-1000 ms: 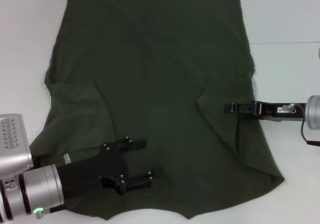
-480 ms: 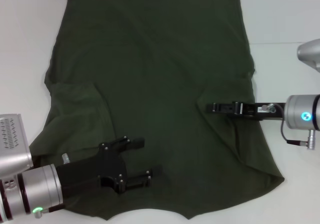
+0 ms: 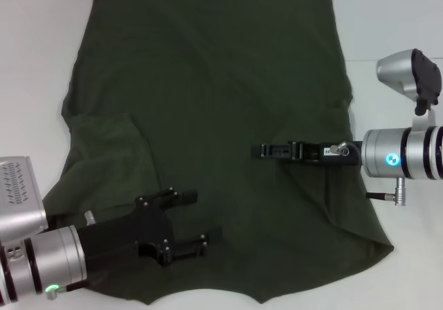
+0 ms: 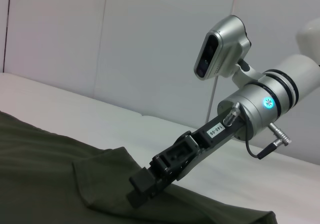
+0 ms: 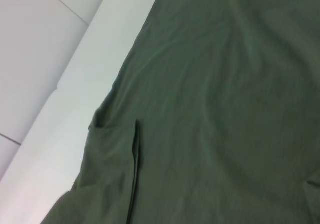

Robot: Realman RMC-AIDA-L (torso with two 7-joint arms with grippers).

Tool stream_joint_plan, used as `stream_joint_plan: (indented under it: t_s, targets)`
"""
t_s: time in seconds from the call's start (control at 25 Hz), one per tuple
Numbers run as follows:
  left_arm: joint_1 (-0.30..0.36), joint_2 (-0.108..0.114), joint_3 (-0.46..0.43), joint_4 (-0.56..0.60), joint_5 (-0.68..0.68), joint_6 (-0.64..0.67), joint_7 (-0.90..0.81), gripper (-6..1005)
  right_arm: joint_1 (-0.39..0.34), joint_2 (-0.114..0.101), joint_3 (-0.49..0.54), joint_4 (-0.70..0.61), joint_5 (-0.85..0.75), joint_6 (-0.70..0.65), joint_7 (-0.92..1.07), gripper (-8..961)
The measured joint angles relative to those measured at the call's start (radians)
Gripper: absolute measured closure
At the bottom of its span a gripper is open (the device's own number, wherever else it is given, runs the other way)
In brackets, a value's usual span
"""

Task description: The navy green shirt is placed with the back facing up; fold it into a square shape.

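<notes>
I have the navy green shirt [image 3: 208, 116] spread flat on the white table [image 3: 394, 19], hem edge at the far side and the neck end nearest the robot. It fills most of the head view. Both sleeves are already folded in over the body, which is why the sides taper: the left sleeve flap [image 3: 104, 144] lies on the left part of the shirt, and the right sleeve flap [image 3: 311, 185] lies on the right part, its edge raised a little in the left wrist view.

My right gripper [image 3: 266, 151] reaches in from the right side, low over the cloth near the inner corner of that right flap. I judge it is there to carry the flap edge toward the middle, but its jaws are open, not clamped on fabric; in the left wrist view the tip [image 4: 142, 189] sits right at the cloth.

My left gripper [image 3: 187, 220] rests over the near left part of the shirt with its 2 fingers spread apart, holding nothing. I read that as waiting, or steadying the cloth.

The square fold itself is not yet made.
</notes>
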Motion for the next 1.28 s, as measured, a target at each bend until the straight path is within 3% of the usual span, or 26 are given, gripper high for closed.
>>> stream_joint_plan:
  t_s: [0.68,0.84,1.0,1.28]
  targets:
    - [-0.003,0.001,0.000,0.002,0.000,-0.003,-0.004,168,-0.143,-0.053,0.016,-0.129,0.015,-0.095,0.085,11]
    - [-0.003,0.001,0.002,0.002,0.000,-0.003,-0.004,168,-0.149,-0.060,0.011,-0.115,0.011,-0.090,0.090,12]
    - [-0.003,0.001,0.002,0.002,0.000,-0.002,-0.004,169,-0.154,-0.053,0.006,-0.108,0.010,-0.068,0.085,12]
    - [-0.003,0.001,0.000,0.003,0.001,-0.001,-0.001,168,-0.131,-0.019,-0.008,-0.089,0.009,-0.001,0.079,12]
